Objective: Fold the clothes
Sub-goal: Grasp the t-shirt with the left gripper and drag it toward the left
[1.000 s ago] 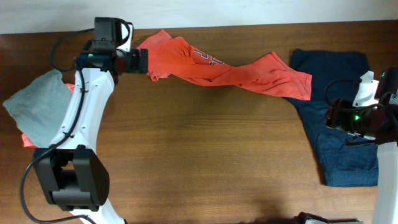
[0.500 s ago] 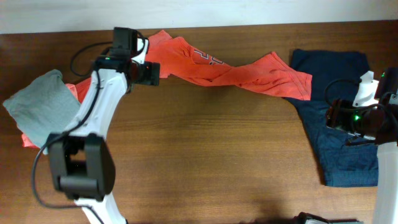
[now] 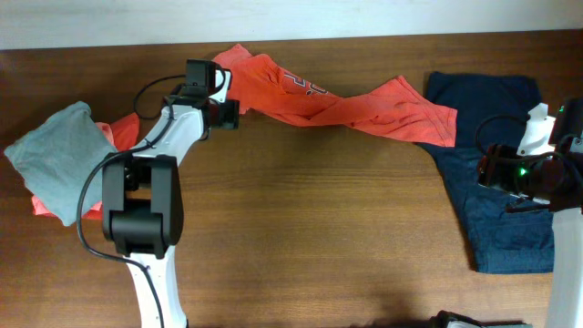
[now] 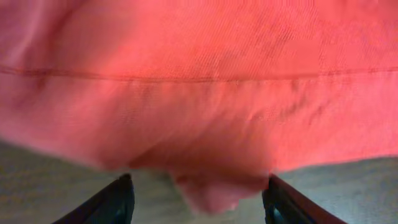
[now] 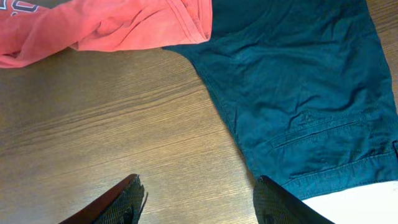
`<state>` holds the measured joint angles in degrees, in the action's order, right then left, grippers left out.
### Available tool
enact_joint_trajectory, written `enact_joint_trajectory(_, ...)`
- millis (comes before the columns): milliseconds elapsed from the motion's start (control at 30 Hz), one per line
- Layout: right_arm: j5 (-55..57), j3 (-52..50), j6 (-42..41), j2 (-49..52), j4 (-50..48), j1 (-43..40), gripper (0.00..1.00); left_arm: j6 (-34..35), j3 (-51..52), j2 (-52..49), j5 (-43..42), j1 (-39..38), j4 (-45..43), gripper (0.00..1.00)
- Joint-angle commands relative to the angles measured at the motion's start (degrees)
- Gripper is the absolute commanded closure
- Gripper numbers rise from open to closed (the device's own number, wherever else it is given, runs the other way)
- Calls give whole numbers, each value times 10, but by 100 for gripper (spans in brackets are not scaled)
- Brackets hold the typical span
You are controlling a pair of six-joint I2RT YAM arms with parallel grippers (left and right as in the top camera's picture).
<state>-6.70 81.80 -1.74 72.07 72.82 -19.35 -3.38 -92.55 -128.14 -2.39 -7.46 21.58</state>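
At 9 o'clock a grey shirt [image 3: 55, 159] lies bunched on the worktop [image 3: 319, 219]. The left arm [image 3: 173, 146] rises from 7 o'clock, its wrist turned toward 3. Its left pincer [image 3: 231, 113] is closing, with a fold of the red-orange T-shirt [image 3: 346, 107] between the fingers, unclamped. The shirt stretches twisted across 12 o'clock. The navy garment [image 3: 496, 210] lies at 3 o'clock, where the right pincer [image 5: 202, 198] hangs part open and empty.

A crumpled red-orange cotton T-shirt with block lettering [image 3: 337, 102] is lying stretched along the far side of the long brown wooden table [image 3: 319, 237], running from left of centre toward the right. Its right end is overlapping the far-left corner of a large plain navy cotton garment [image 3: 501, 214], which is lying spread at the table's right end. At the left end, a folded light-grey shirt [image 3: 55, 159] is sitting on a folded orange-red shirt [image 3: 41, 206].
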Motion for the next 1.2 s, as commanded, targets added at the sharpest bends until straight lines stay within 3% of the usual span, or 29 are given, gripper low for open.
enact_joint_trajectory(0, 3, 1, -7, -2, -2, -2, 38, 1, 1, -30, -17, -4, -15, 35)
enact_joint_trajectory(67, 3, 1, -7, -2, -2, -2, 38, 1, 1, -32, -17, -4, -19, 44)
enact_joint_trajectory(100, 3, 1, -7, -2, -2, -2, 38, 1, 1, -32, -17, -4, -21, 58)
enact_joint_trajectory(133, 3, 1, -7, -2, -3, -2, 38, 1, 1, -32, -17, -4, -23, 79)
enact_joint_trajectory(200, 3, 1, -7, -2, -4, -2, 38, 1, 0, -31, -17, -4, -25, 100)
enact_joint_trajectory(433, 3, 1, -7, -2, -6, -2, 38, 1, 0, 27, 3, -4, 13, 100)
enact_joint_trajectory(733, 3, 1, -7, -2, -5, -2, 38, 1, 0, 350, 28, 1, 235, 100)
enact_joint_trajectory(933, 3, 1, -7, -1, -2, -2, 38, 12, 0, 526, 70, 41, 194, 100)
enact_joint_trajectory(1167, -21, 1, -1, 16, 7, -1, 37, 12, 0, 571, 82, 84, 238, 100)
